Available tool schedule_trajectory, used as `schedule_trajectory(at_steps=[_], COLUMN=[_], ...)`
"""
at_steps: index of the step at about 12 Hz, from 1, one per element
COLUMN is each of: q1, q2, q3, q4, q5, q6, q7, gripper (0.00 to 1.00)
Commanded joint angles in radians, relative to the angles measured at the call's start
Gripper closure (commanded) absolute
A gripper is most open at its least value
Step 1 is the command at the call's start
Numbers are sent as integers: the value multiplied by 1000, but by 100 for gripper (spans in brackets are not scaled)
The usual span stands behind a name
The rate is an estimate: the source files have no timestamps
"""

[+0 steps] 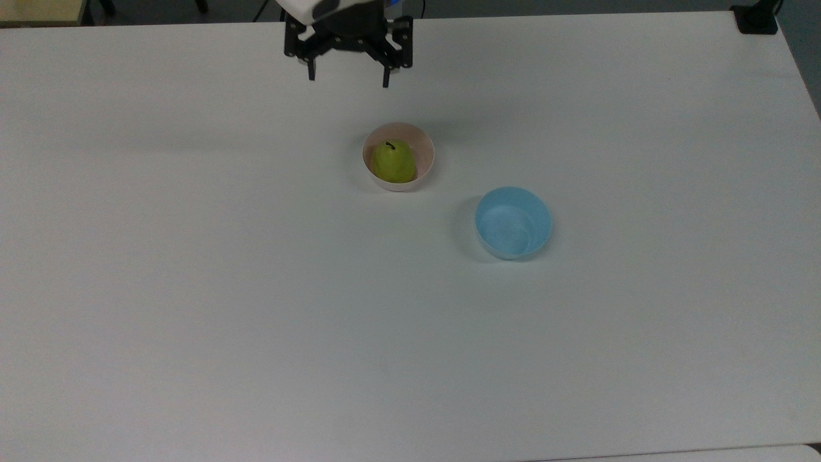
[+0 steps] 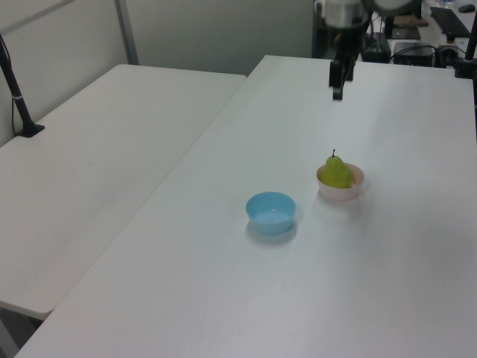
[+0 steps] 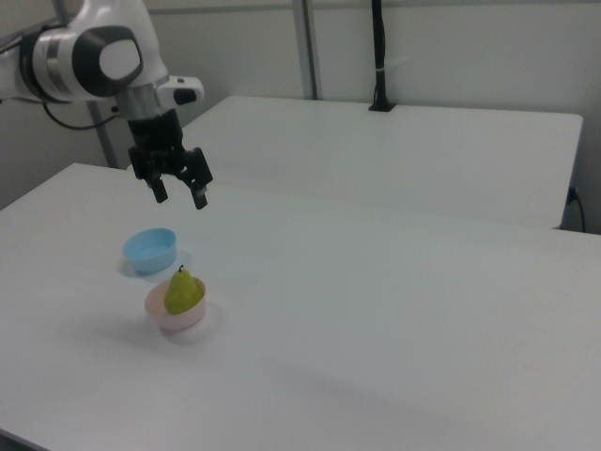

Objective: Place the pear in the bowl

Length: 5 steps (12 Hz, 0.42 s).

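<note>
- Top view: I read the gripper [image 1: 347,76] released, fingers spread, well above the pear [image 1: 392,161], which sits inside the pink bowl [image 1: 423,149].
- Left view: pear [image 2: 337,171] upright in bowl [image 2: 353,188]; blue bowl [image 2: 271,212] nearby.
- Right view: I see the gripper [image 3: 179,194] empty above the table [image 3: 394,319].

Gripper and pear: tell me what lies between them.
Nothing. The open gripper hangs above the pear, which sits in the pink bowl; the right view shows empty air between them.
</note>
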Motion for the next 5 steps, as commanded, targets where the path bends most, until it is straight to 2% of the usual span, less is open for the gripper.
schedule_trajectory(at_steps=[1, 3, 5], q1=[-78, -114, -118], q2=[-69, -87, -89], q3=[4, -1, 1], q4=[34, 63, 66], q5=[30, 73, 73], q6=[-117, -157, -159], q7=[-88, -144, -146], gripper=[0, 0, 0])
